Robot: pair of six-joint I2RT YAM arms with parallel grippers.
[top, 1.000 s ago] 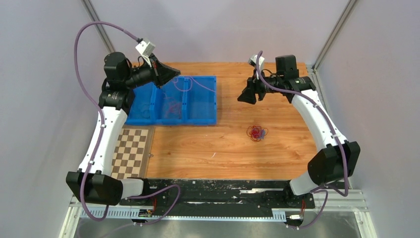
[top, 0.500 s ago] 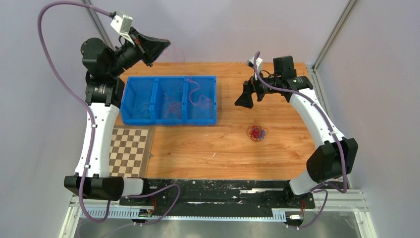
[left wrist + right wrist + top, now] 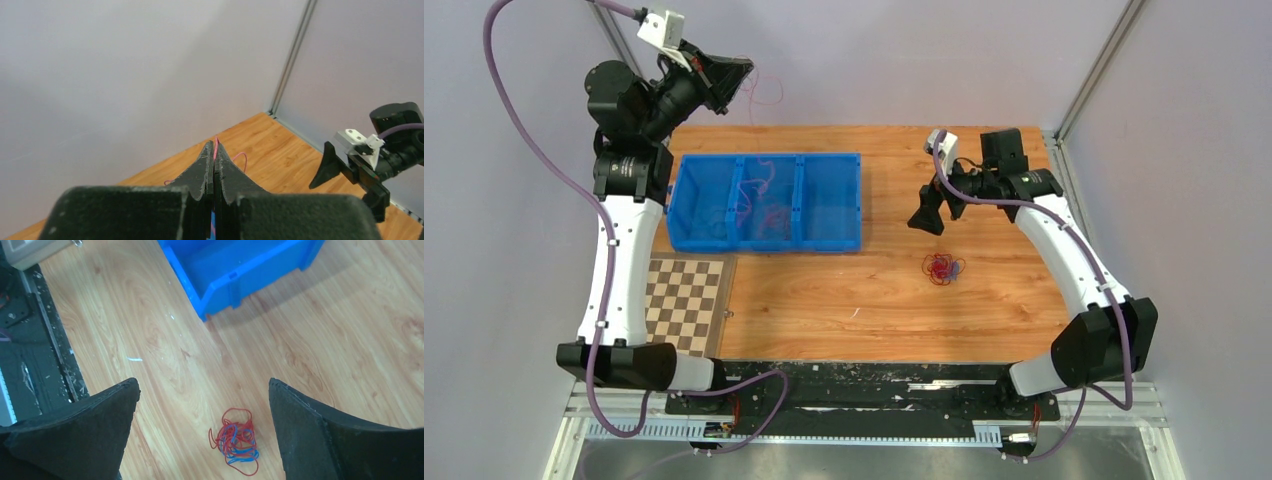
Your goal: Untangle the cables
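Note:
A small tangle of red and blue cables (image 3: 943, 268) lies on the wooden table right of centre; it also shows in the right wrist view (image 3: 237, 442). My right gripper (image 3: 927, 218) is open and empty, hanging above and behind the tangle, its fingertips (image 3: 125, 395) spread wide either side of it. My left gripper (image 3: 742, 72) is raised high over the table's back left, shut on a thin pink cable (image 3: 762, 92) that hangs down toward the blue bin (image 3: 834, 240). In the left wrist view the pink cable (image 3: 216, 145) sticks out between the closed fingertips.
The blue three-compartment bin holds more pink cable (image 3: 754, 195) in its middle part. A checkerboard mat (image 3: 686, 305) lies at the front left. The enclosure walls stand close behind and beside both arms. The bin's corner (image 3: 220, 285) shows in the right wrist view.
My left gripper has risen from over the bin to high at the back left, pulling the pink cable up. My right gripper has opened from about half to fully open.

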